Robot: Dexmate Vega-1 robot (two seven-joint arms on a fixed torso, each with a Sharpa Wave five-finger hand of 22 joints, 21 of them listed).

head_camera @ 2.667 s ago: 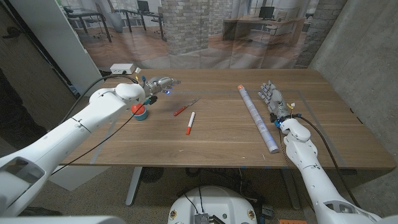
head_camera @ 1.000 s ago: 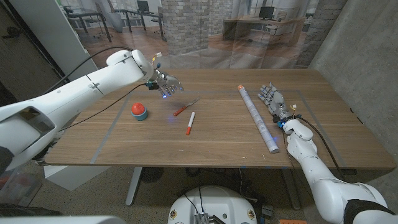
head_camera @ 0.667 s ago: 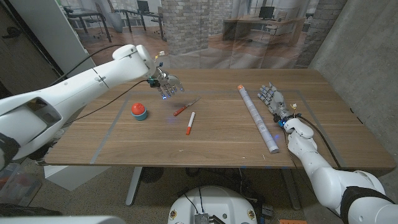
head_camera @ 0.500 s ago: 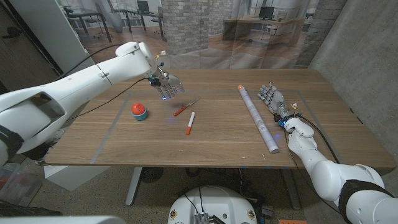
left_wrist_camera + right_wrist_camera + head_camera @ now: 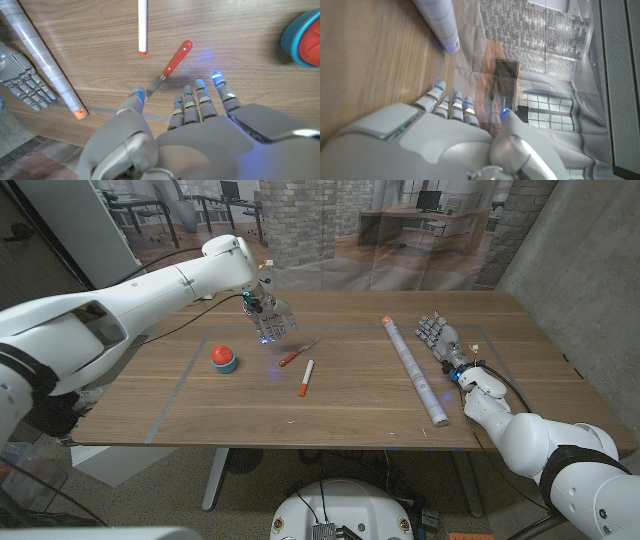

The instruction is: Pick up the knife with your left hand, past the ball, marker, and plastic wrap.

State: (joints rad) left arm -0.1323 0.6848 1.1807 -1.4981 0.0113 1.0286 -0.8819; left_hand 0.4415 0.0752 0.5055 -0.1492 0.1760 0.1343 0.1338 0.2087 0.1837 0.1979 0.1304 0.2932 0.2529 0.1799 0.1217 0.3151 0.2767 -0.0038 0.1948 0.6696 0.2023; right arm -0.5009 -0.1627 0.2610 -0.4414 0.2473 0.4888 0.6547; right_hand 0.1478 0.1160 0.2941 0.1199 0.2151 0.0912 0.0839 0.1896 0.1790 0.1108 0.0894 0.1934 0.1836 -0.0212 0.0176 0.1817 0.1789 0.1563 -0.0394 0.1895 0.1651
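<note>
The knife (image 5: 298, 352) has a red handle and a short metal blade and lies on the table's middle, beside the white marker (image 5: 305, 378) with a red tip. My left hand (image 5: 270, 318) hovers open just behind and left of the knife, fingers spread, holding nothing. In the left wrist view its fingertips (image 5: 192, 95) point at the knife (image 5: 171, 65), close to the blade end. The red ball (image 5: 224, 358) in a blue cup sits left of the knife. The plastic wrap roll (image 5: 414, 368) lies at the right, with my right hand (image 5: 441, 340) beside it.
A white box (image 5: 197, 289) stands at the table's back left. The table's back edge runs close behind my right hand. Bare wood lies in front of the marker.
My left hand has come a little lower, just behind the knife. The right hand has moved a little and come lower; the knife, marker and roll have stayed put.
</note>
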